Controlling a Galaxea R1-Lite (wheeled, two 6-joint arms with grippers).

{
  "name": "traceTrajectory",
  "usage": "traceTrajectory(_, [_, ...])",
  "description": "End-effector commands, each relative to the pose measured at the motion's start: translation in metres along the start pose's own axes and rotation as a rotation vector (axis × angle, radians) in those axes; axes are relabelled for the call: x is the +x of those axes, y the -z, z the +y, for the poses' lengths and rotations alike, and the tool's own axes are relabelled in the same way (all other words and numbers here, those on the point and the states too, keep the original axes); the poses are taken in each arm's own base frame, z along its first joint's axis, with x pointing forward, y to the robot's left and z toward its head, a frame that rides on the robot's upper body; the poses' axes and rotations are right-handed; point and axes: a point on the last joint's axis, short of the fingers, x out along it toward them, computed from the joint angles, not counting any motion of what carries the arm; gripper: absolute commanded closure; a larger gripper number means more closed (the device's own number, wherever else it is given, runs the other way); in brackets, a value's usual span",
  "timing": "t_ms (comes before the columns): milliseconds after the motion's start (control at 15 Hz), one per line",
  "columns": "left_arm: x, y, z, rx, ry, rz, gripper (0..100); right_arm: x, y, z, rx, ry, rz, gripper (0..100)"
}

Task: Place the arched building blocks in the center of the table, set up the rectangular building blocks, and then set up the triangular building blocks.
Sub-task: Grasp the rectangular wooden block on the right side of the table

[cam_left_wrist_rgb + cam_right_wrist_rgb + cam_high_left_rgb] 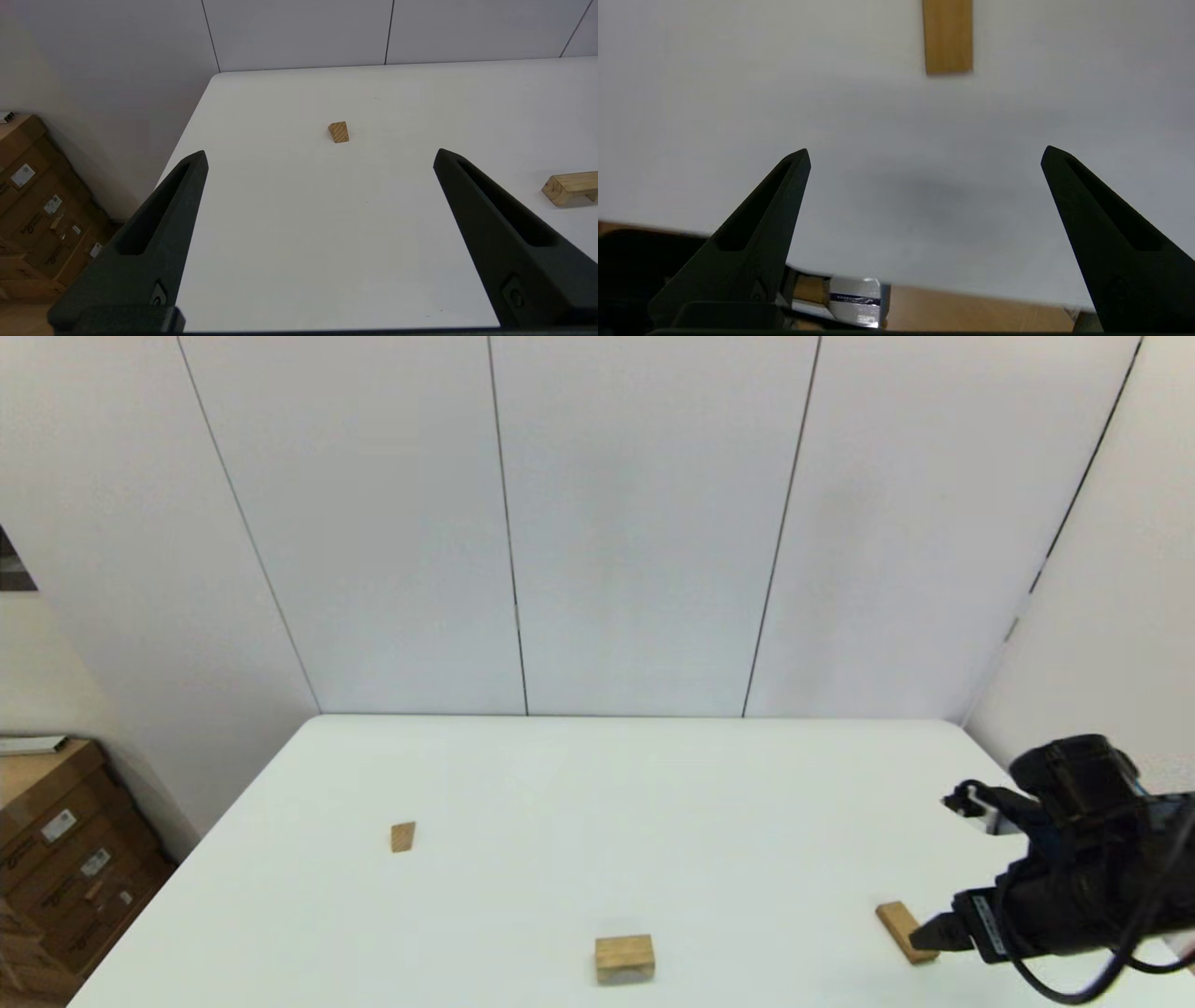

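My right gripper (924, 151) hangs over the near right part of the table (653, 803), its fingers (777, 200) spread wide with nothing between them. In the head view my right arm comes in from the right edge, and its dark tip sits just beside the near end of the plank (906, 931). From my right wrist, the plank lies flat on the white top, ahead of the fingertips and apart from them, running lengthwise away from me. Below my fingers the near table edge shows, with something silver and brown floor beyond it.

My left gripper (320, 156) is also wide open and holds nothing. It hovers off the near left side of the table and does not show in the head view. Through it I see the wedge (339, 132) well ahead, resting alone on the left half of the table, clear of both fingers.

The arch block (625, 959) sits near the front edge at about the middle of the table, between the wedge and the plank and well apart from both. In my left wrist view one end of it pokes in from the side. Cardboard boxes (56, 859) are stacked on the floor past the table's left edge.
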Motion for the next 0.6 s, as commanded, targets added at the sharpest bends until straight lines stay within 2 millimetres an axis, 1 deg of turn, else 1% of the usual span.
traceTrajectory(67, [0.000, 0.000, 0.000, -0.002, -0.001, 0.003, 0, 0.056, -0.026, -0.001, -0.010, -0.014, 0.097, 0])
traceTrajectory(133, [0.000, 0.000, 0.000, -0.007, -0.001, 0.001, 0, 0.064, -0.029, -0.002, -0.009, -0.008, 0.111, 0])
traceTrajectory(400, [0.000, 0.000, 0.000, -0.022, -0.003, 0.003, 0, 0.076, -0.033, -0.005, -0.004, -0.001, 0.105, 0])
traceTrajectory(600, [0.000, 0.000, 0.000, -0.022, -0.001, 0.003, 0, 0.089, -0.034, -0.008, -0.013, 0.079, 0.105, 0])
